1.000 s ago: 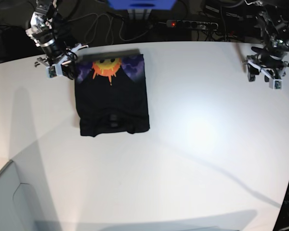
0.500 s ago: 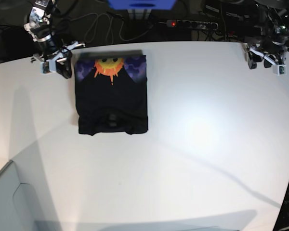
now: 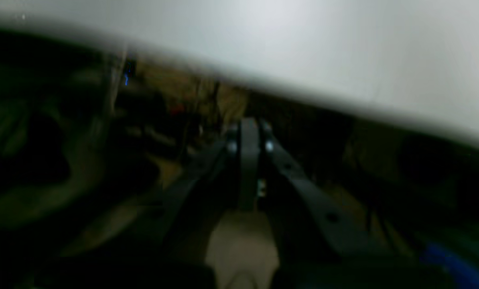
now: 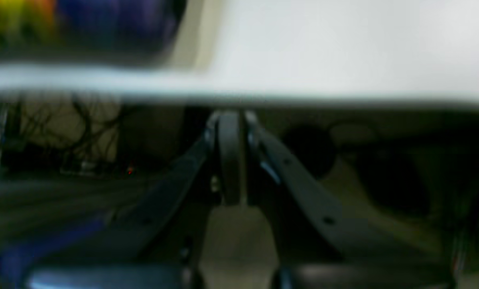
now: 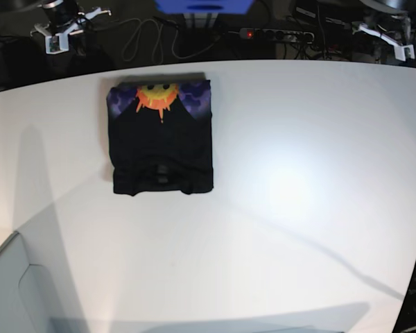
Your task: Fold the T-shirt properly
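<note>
The T-shirt (image 5: 161,137) lies folded into a neat rectangle on the white table (image 5: 298,208), left of centre. It is mostly black, with the orange-yellow sun and purple patches along its far edge. A blurred corner of that print shows in the right wrist view (image 4: 103,24). My right gripper (image 5: 59,35) hangs beyond the table's far left edge, off the cloth; the right wrist view shows it (image 4: 228,120) shut and empty. My left gripper (image 5: 387,36) is beyond the far right corner; the left wrist view shows it (image 3: 249,130) shut and empty.
A power strip with a red light (image 5: 277,33), loose cables (image 5: 145,38) and a blue object (image 5: 204,7) lie behind the table's far edge. A grey panel (image 5: 14,291) stands at the near left corner.
Both grippers have pulled back from the table's far corners to beyond its far edge. The T-shirt has shifted and turned very slightly.
</note>
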### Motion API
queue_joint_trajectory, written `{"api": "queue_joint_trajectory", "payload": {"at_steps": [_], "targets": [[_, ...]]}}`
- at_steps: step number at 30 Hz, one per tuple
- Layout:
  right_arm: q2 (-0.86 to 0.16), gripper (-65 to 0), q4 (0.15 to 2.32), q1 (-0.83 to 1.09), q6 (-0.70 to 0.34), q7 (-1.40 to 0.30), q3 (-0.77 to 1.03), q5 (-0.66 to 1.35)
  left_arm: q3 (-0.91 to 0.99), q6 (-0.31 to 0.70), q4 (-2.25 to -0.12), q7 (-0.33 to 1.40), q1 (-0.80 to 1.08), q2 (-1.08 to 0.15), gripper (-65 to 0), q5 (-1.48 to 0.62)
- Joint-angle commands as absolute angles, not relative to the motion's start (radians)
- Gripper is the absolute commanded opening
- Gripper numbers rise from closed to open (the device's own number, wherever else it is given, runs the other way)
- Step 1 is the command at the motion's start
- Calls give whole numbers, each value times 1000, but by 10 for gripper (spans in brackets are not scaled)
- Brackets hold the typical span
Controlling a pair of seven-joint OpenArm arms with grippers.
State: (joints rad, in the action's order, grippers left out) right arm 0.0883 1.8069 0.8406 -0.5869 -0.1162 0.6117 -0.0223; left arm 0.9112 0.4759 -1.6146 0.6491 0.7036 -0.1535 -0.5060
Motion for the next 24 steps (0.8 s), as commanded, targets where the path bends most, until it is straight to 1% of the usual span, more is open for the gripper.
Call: {"api": "queue_joint_trajectory", "payload": {"at_steps": [1, 3, 6, 9, 10, 13, 15, 18, 19, 21, 24], "targets": [[87, -650, 1810, 865, -590, -85, 616, -1, 921, 476, -1623, 627, 728, -166, -650, -515], [107, -650, 1774, 883, -590, -85, 616, -1, 917, 476, -1604, 622, 763, -145, -650, -515], [110, -650, 1664, 886, -590, -85, 615, -1, 911, 476, -1560, 622, 789, -108, -650, -493], [102, -650, 1486, 846, -590, -85, 599, -4, 875, 478, -1448, 616, 769, -94, -650, -397], [81, -650, 1414, 825, -590, -85, 587, -5, 863, 481, -1402, 596, 750, -93, -650, -371], [12, -650, 1179, 745, -590, -77, 521, -4, 809, 481, -1228, 430, 708, -91, -650, -326], [-27, -650, 1018, 671, -590, -64, 481, -2, 731, 478, -1082, 275, 674, -99, -650, -291], [-51, -650, 803, 581, -585, 53, 417, -7, 619, 476, -855, 73, 601, -120, -650, -219], [-53, -650, 753, 559, -570, 96, 397, -10, 585, 476, -782, 31, 572, -130, -650, -197], [-73, -650, 650, 521, -499, 183, 331, -18, 522, 476, -639, -16, 515, -142, -650, -174], [-85, -650, 512, 460, -355, 318, 186, -56, 452, 475, -483, -99, 435, -162, -650, -160]]}}
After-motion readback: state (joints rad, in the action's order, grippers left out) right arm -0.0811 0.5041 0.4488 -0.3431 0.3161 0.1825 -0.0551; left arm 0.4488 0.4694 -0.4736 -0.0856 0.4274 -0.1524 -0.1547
